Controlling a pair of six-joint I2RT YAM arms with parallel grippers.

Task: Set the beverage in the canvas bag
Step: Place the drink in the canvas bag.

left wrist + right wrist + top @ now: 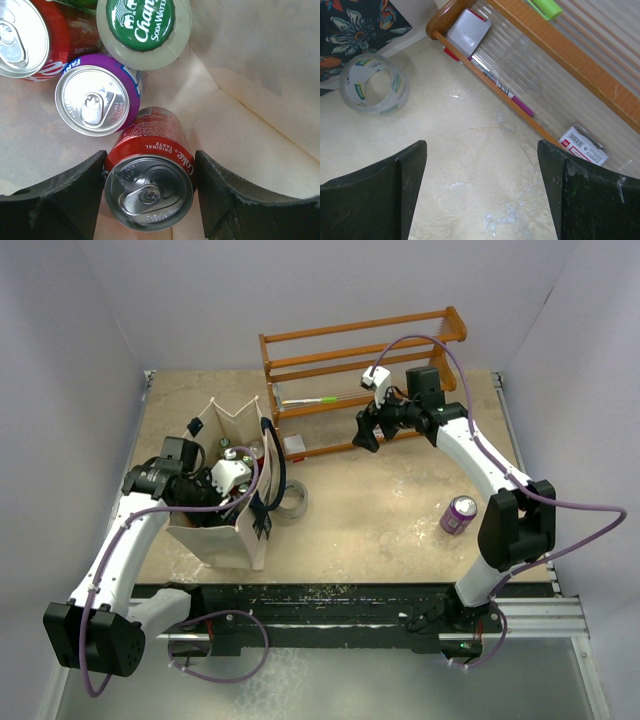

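Note:
The cream canvas bag (215, 535) with dark straps stands open at the left of the table. My left gripper (235, 480) reaches down into it. In the left wrist view my left gripper (151, 160) is shut on a red Coke can (150, 185), with both fingers against its sides, and the can is held upright above the bag's floor by the cream inner wall (260, 75). A purple can (460, 514) stands on the table at the right. My right gripper (366, 430) is open and empty over the table in front of the rack, with bare table between its fingers (481, 150).
In the bag are a purple Fanta can (97, 100), another red can (25, 35) and a Chang soda water bottle (145, 30). A tape roll (291, 502) lies beside the bag. The orange-brown wooden rack (365, 345) stands at the back with small items.

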